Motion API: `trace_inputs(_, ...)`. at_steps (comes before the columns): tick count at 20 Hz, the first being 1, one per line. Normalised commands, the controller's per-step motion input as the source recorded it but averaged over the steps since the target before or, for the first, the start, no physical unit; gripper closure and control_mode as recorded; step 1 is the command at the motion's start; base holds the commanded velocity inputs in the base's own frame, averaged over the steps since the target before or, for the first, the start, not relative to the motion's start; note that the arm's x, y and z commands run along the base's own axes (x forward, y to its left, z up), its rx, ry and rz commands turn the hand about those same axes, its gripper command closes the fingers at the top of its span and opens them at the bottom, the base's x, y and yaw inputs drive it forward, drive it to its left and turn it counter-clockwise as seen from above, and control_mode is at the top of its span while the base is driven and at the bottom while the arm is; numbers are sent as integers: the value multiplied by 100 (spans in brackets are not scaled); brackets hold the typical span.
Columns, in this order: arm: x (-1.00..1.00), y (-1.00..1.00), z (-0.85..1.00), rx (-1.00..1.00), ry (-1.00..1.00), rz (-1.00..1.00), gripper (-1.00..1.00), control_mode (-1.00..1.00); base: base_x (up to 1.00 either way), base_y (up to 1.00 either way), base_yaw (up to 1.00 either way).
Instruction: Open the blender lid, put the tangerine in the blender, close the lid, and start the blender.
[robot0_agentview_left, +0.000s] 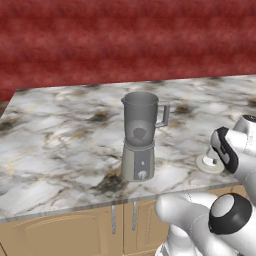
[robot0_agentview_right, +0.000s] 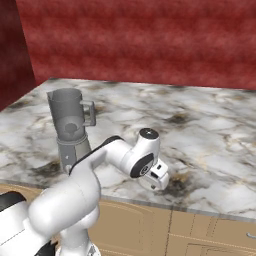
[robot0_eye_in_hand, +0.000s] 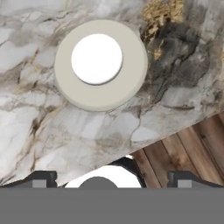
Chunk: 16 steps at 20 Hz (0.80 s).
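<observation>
We see the tool (robot0_eye_in_hand: 112, 177) with jaws spread wide, gripping nothing, above the blender lid (robot0_eye_in_hand: 101, 64), which lies flat on the bench (robot0_agentview_left: 60, 135), right of the uncovered blender (robot0_agentview_left: 140, 137). No writing reads.

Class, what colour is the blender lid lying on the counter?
Beige-grey with a white centre cap; the blender lid shows best in the hand view.
</observation>
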Motion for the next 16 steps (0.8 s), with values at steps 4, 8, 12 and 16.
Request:
trace_inputs(4,25,1,-4,0,7,0,-100,-100,0,0,0)
trace_inputs(8,23,2,-18,0,7,0,-100,-100,0,0,0)
trace_inputs(12,17,0,-17,0,4,0,-100,-100,0,0,0)
trace_inputs(16,9,0,-22,0,1,0,-100,-100,0,0,0)
